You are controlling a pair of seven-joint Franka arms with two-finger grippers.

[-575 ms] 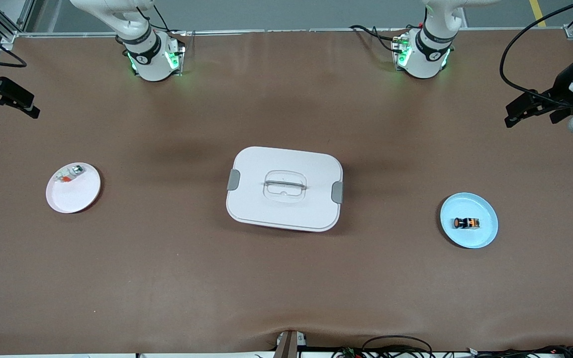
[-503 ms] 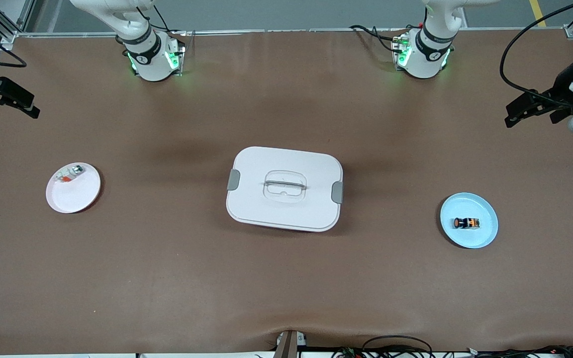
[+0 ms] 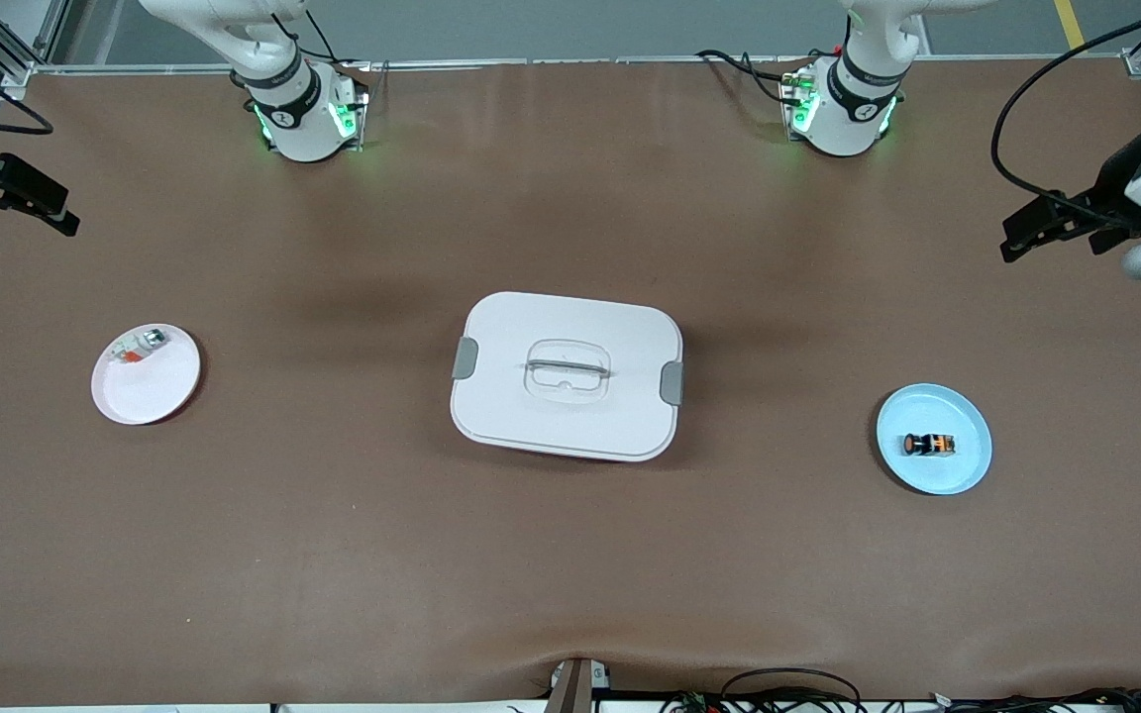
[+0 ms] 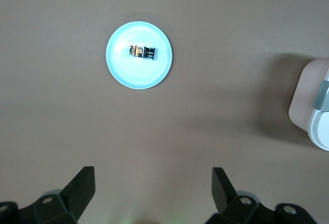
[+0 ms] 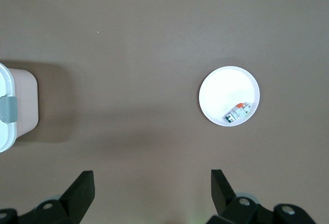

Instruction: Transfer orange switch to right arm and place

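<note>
The orange switch (image 3: 929, 445), a tiny black part with orange face and band, lies on its side on a light blue plate (image 3: 957, 475) toward the left arm's end of the table. It also shows in the left wrist view (image 4: 142, 52) on the plate (image 4: 123, 72). My left gripper (image 3: 1038, 230) is open and empty, high over the bare table at that end; its fingertips (image 4: 85, 179) are wide apart. My right gripper (image 3: 31, 203) is open and empty, high over the table's other end, and waits.
A white lidded box (image 3: 567, 376) with grey latches stands mid-table. A white plate (image 3: 159, 391) toward the right arm's end holds a small whitish part with a red-orange tab (image 3: 140, 347), also in the right wrist view (image 5: 237, 112).
My left gripper has shifted slightly lower in the front view, toward the blue plate. The right arm, the switch and the plates have not moved.
</note>
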